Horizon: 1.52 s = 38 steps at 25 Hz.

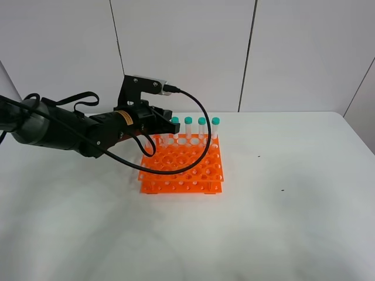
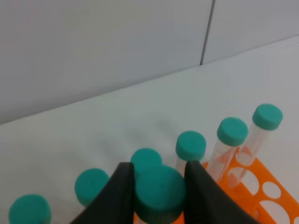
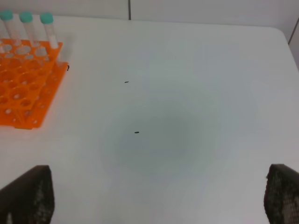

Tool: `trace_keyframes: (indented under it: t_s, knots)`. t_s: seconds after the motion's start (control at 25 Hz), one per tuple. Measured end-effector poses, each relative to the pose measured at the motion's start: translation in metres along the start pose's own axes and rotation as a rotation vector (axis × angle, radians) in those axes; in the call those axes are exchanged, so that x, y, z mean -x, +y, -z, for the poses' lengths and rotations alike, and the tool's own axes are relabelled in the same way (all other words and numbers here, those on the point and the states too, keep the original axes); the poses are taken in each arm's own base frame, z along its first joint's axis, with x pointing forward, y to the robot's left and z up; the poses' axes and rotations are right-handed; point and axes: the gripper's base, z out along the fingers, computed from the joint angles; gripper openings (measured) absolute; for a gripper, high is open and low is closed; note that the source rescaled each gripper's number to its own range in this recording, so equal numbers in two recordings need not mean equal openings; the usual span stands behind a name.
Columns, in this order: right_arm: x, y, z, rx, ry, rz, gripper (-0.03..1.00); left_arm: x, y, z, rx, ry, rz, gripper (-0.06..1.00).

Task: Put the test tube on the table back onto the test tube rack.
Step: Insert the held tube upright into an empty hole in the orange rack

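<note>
Two left fingers clamp the test tube, seemingly upright, cap up, above the rack; right fingers apart.

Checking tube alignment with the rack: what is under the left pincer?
The left pincer grips a teal-capped test tube over the orange rack. Its body and any hole beneath are hidden by its cap.
</note>
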Motion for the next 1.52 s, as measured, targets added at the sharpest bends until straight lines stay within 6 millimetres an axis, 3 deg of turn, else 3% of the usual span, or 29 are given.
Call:
trace_keyframes:
  t_s: [1.12,1.52]
  knots:
    - [0.0,0.0,0.0,0.0,0.0,0.0,1.0,0.003,0.019,0.001,0.043,-0.029,0.005,0.01]
    - [0.0,0.0,0.0,0.0,0.0,0.0,1.0,-0.006,0.019,-0.004,0.039,-0.039,0.008,0.01]
